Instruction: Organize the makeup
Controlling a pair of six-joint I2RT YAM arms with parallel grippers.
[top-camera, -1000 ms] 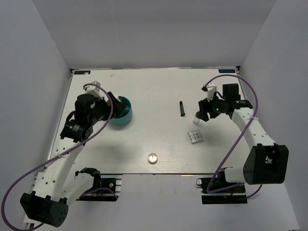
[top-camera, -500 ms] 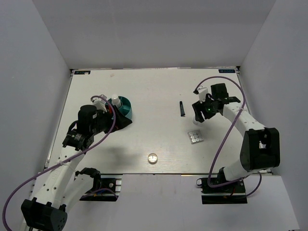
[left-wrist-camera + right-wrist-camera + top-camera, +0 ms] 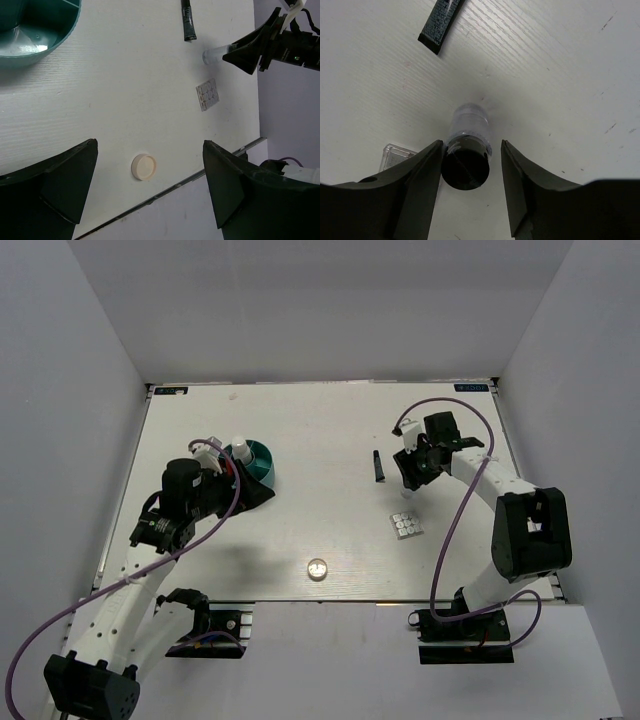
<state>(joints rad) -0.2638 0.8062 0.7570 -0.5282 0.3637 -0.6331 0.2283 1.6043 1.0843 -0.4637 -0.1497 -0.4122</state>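
My right gripper [image 3: 471, 146] is open and straddles a small clear bottle with a black cap [image 3: 466, 152]. The left finger sits at the cap and the right finger stands off it. In the top view the right gripper [image 3: 412, 473] is right of the short black tube [image 3: 379, 466]. The grey-panned palette [image 3: 405, 526] and the round jar [image 3: 318, 567] lie on the table nearer me. My left gripper [image 3: 255, 488] is open and empty beside the teal holder [image 3: 262, 462]. A white bottle [image 3: 238, 447] stands in the holder.
The left wrist view shows the holder's rim [image 3: 60, 42], the black tube [image 3: 188, 20], the palette [image 3: 207, 94], the jar [image 3: 144, 167] and the table's near edge [image 3: 200, 175]. White walls enclose the table.
My left gripper pulled back from the teal holder, leaving a white bottle standing in it. My right gripper shifted left and settled around the small bottle.
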